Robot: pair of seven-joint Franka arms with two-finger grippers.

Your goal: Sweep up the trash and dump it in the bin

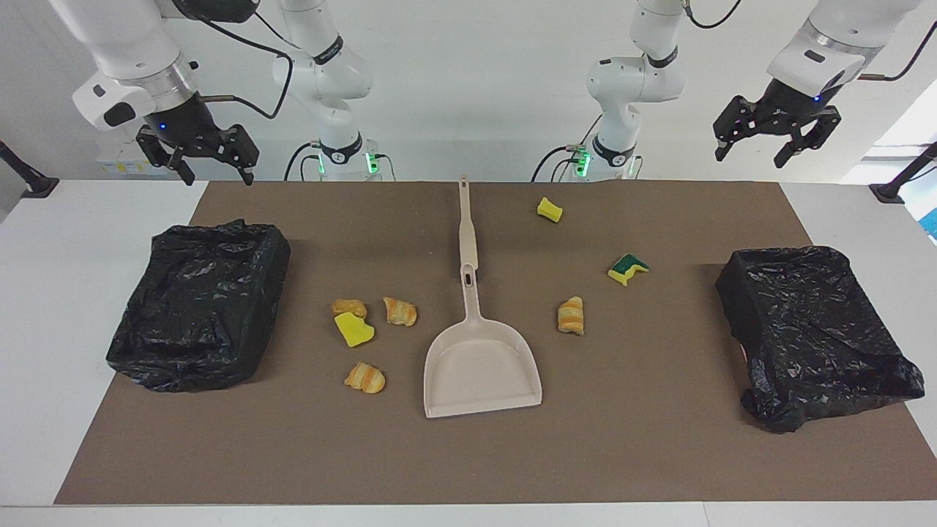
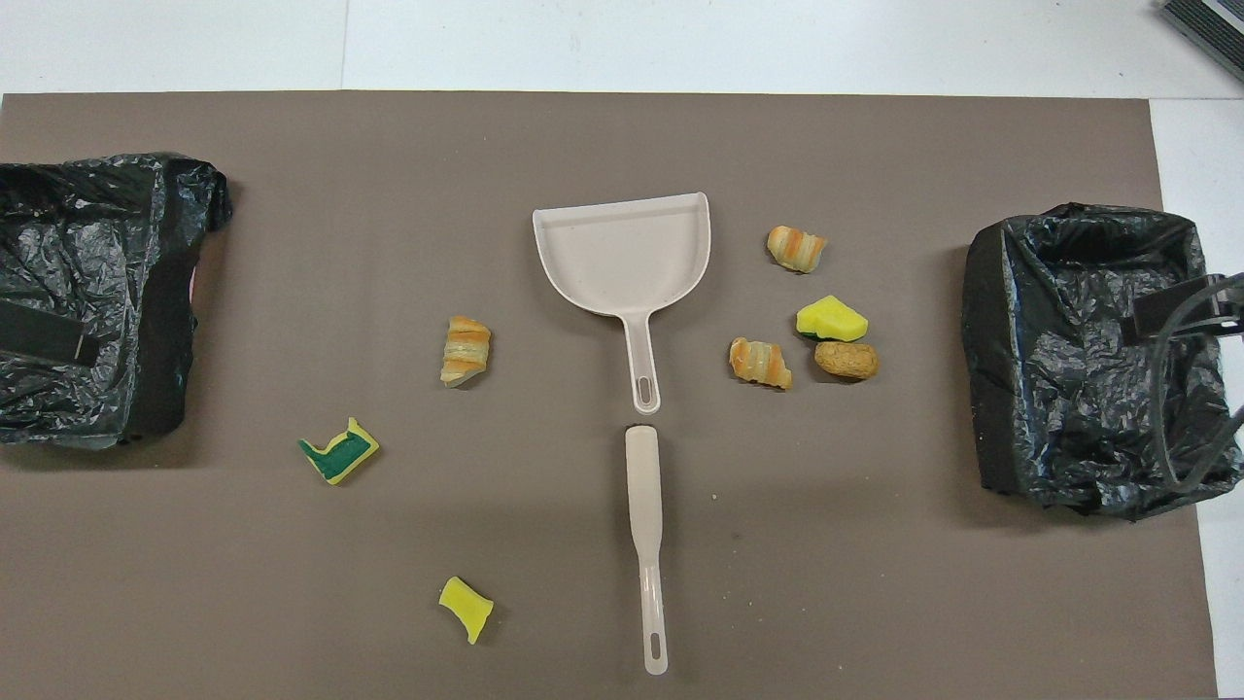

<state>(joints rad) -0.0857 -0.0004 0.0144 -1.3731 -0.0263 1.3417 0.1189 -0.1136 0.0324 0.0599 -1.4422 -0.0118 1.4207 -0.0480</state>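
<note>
Both sets of fingers hang spread and empty: left gripper (image 1: 774, 143) above its bin (image 1: 812, 329), right gripper (image 1: 206, 165) above its bin (image 1: 198, 304). Around the dustpan (image 2: 627, 255) overhead, scraps (image 2: 843, 337) lie at three o'clock and, from the brush (image 2: 646, 544), others (image 2: 338, 452) at nine.

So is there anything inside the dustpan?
No. The dustpan holds no scraps; its whole beige floor shows in both views. Whatever lies underneath it is covered.

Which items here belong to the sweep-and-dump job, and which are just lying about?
Job: seven trash scraps, dustpan, brush, bin at the right arm's end, bin at the left arm's end.
Just there: brown mat, black stand at the table's corner.
</note>
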